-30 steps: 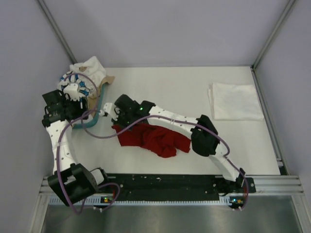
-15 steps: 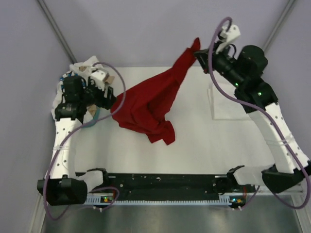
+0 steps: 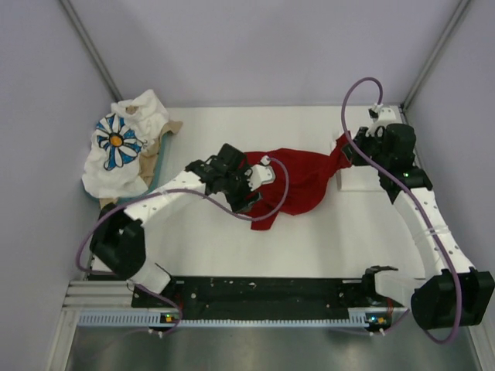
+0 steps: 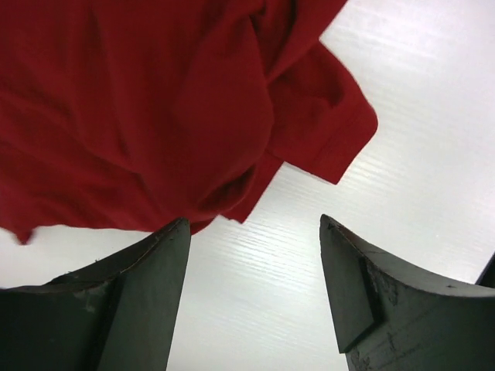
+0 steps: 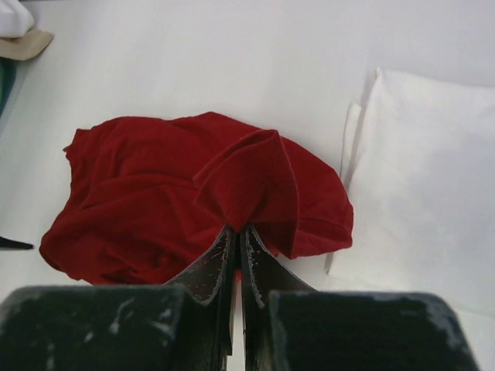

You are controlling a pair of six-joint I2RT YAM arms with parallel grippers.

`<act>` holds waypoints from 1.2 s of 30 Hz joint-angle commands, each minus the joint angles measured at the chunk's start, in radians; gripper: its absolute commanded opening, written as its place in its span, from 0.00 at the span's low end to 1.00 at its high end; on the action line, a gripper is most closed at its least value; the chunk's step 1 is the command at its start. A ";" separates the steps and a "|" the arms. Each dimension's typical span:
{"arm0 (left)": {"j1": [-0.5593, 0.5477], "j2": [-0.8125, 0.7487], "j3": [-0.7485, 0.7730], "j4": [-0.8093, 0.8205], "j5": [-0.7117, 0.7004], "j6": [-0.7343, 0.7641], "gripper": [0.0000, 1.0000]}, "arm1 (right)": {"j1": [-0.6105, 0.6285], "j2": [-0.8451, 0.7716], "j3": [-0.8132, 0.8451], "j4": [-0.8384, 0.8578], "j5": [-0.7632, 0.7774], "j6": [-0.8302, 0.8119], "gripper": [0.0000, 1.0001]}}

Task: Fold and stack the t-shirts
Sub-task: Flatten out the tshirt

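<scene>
Though crumpled, red t-shirt [image 3: 305, 182] tight in right pincer [image 5: 238, 234]

A white table [image 3: 255, 131] stands boxed by plain pale-lilac walls [image 3: 263, 46] under soft, even light

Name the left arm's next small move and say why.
Probably lower the open left end effector and pinch the nearest edge of the red shirt. The right end effector is shut on a fold, yet the shirt lies bunched; a second grip would let both spread it.
</scene>
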 commanded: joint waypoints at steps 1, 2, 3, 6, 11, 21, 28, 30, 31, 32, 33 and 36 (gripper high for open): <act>-0.067 0.139 -0.013 -0.002 -0.101 0.028 0.72 | -0.019 -0.044 0.018 0.082 -0.002 0.007 0.00; -0.090 0.161 -0.013 -0.008 -0.109 0.037 0.72 | -0.025 -0.039 0.018 0.082 -0.002 0.004 0.00; -0.111 0.181 -0.020 -0.010 -0.115 0.047 0.71 | -0.025 -0.033 0.019 0.082 -0.003 0.006 0.00; -0.189 0.215 -0.049 0.012 -0.112 0.059 0.71 | -0.028 -0.028 0.018 0.079 -0.002 0.003 0.00; -0.251 0.245 -0.053 0.038 -0.058 0.044 0.72 | -0.030 -0.030 0.012 0.073 0.018 -0.005 0.00; -0.262 0.339 -0.018 0.075 -0.275 -0.010 0.06 | -0.045 -0.062 0.033 0.056 0.024 -0.008 0.00; 0.011 0.034 0.072 0.015 -0.482 -0.047 0.00 | -0.076 -0.166 0.162 0.022 0.049 -0.011 0.00; 0.159 -0.073 0.130 -0.020 -0.465 -0.045 0.00 | -0.103 -0.185 0.214 0.002 0.053 -0.020 0.00; 0.207 -0.131 0.144 -0.019 -0.469 -0.030 0.00 | -0.103 -0.195 0.240 -0.010 0.056 -0.025 0.00; 0.240 -0.182 0.155 -0.011 -0.479 -0.013 0.00 | -0.103 -0.205 0.262 -0.016 0.059 -0.028 0.00; 0.263 -0.240 0.160 -0.005 -0.491 0.020 0.00 | -0.103 -0.215 0.280 -0.021 0.059 -0.031 0.00; 0.281 -0.369 0.187 -0.003 -0.575 0.076 0.00 | -0.102 -0.251 0.331 -0.029 0.050 -0.036 0.00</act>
